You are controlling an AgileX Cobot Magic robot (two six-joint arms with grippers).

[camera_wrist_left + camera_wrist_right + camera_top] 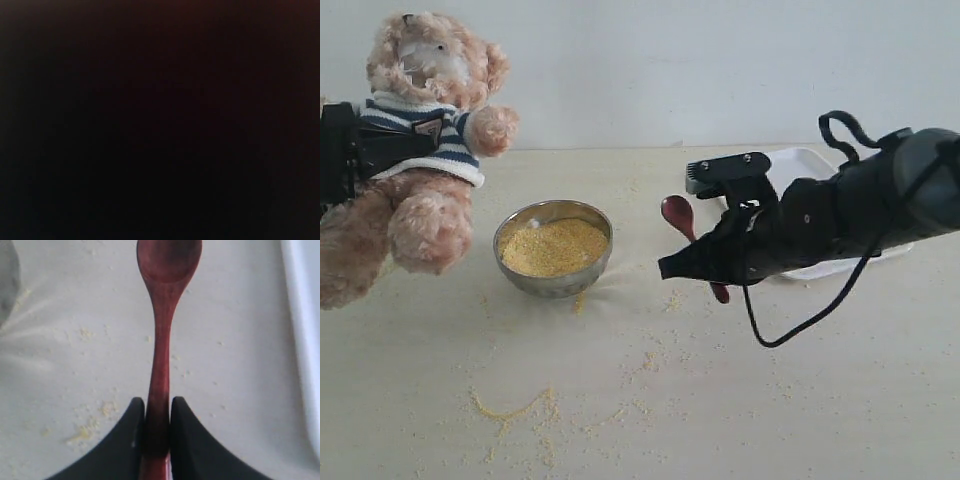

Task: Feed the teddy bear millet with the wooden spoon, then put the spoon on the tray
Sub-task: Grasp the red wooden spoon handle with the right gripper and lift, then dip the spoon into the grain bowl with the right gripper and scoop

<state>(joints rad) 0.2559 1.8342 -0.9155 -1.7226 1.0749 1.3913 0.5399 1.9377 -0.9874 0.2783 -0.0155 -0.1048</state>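
the fuzzy light-brown plush teddy bear (pixel 420 220) wears a navy-and-white striped shirt (pixel 455 150). fine yellow millet (pixel 555 247) fills the round silver-grey steel bowl (pixel 555 285). right of the bowl are a dark reddish-brown wooden spoon (pixel 161 340) and a flat white rectangular tray (pixel 805 162).

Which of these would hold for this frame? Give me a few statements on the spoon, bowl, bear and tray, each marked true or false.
1. The right gripper is shut on the wooden spoon by its handle. True.
2. The spoon's bowl is heaped with millet. False: no grains show in it.
3. The steel bowl holds millet, and loose grains lie scattered on the table. True.
4. The spoon lies on the tray. False: the gripper holds it, off the tray.
5. The teddy bear sits on the right of the exterior view. False: it is on the left, beside the bowl.
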